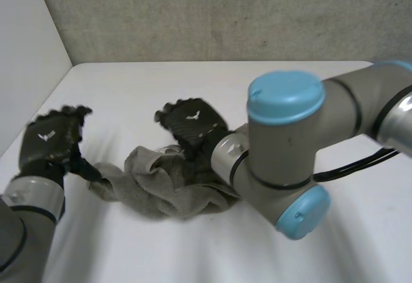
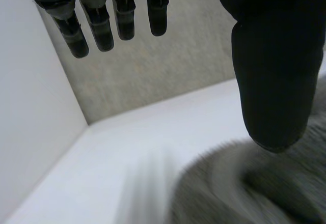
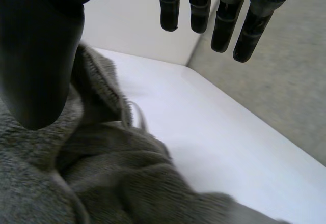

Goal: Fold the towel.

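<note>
A grey towel point(image 1: 168, 183) lies crumpled in a loose heap on the white table point(image 1: 257, 83). My left hand point(image 1: 46, 143) hovers at the towel's left end, fingers straight and spread from the thumb, holding nothing. In the left wrist view the left hand point(image 2: 102, 23) is open, with the towel point(image 2: 239, 188) under its thumb. My right hand point(image 1: 192, 123) is over the heap's far edge near its middle. In the right wrist view the right hand point(image 3: 219, 18) is open too, its thumb above the bunched towel point(image 3: 102, 178).
A grey wall point(image 1: 212, 13) closes the table's far side and a white panel point(image 1: 26, 58) stands along its left. My right arm's wrist point(image 1: 290, 148) reaches across the table's right half, just right of the towel.
</note>
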`<action>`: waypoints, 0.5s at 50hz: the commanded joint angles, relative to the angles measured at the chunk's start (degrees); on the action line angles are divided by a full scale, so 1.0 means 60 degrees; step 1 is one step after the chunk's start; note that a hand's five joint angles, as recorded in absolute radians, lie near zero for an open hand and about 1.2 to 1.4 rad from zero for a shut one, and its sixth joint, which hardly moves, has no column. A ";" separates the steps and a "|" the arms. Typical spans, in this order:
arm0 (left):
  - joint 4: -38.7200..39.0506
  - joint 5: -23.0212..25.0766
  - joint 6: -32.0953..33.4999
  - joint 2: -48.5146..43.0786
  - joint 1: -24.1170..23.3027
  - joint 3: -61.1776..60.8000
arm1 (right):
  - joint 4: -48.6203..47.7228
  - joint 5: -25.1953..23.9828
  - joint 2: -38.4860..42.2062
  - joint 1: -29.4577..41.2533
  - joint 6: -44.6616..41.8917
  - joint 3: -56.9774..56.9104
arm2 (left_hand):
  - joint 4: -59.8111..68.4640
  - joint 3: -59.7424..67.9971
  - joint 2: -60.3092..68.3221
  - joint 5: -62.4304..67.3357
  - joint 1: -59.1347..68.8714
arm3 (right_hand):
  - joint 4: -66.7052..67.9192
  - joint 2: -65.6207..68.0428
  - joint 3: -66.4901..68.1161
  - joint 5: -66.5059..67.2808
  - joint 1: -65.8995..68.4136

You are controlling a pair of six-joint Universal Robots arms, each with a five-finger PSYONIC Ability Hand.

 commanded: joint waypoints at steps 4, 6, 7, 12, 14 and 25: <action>0.0070 0.0817 0.0628 0.0435 -0.0178 0.0774 | 0.0959 0.0449 -0.1223 -0.1383 0.0314 0.0758 | -0.0054 -0.0025 -0.0025 -0.0007 -0.0064 | -0.0738 -0.0711 -0.0662 -0.0499 -0.0578; 0.0070 0.1037 0.0613 0.0362 -0.0354 0.0935 | 0.0989 0.0434 -0.1460 -0.1664 0.0315 0.1128 | 0.0002 0.0031 0.0031 0.0049 -0.0007 | -0.0738 -0.0711 -0.0662 -0.0499 -0.0578; 0.0070 0.1254 0.0613 0.0289 -0.0514 0.1094 | 0.0989 0.0391 -0.1692 -0.1925 0.0286 0.1563 | 0.0002 0.0031 0.0031 0.0049 -0.0007 | -0.0738 -0.0711 -0.0662 -0.0499 -0.0578; 0.0070 0.1945 0.0642 -0.0327 -0.1131 0.1594 | 0.0843 0.0347 -0.2395 -0.2526 0.0096 0.2954 | 0.0226 0.0255 0.0255 0.0274 0.0217 | -0.0738 -0.0711 -0.0662 -0.0499 -0.0578; 0.0012 0.2209 0.0657 -0.0605 -0.1394 0.1814 | 0.0755 0.0289 -0.2557 -0.2731 -0.0021 0.3452 | 0.0254 0.0283 0.0283 0.0302 0.0245 | -0.0505 -0.0478 -0.0429 -0.0266 -0.0345; -0.0296 0.4128 0.0847 -0.2217 -0.1702 0.2751 | -0.0942 -0.0223 -0.3333 -0.3640 -0.1441 0.6500 | 0.4095 0.4124 0.4124 0.4143 0.4086 | 0.1574 0.1602 0.1651 0.1814 0.1735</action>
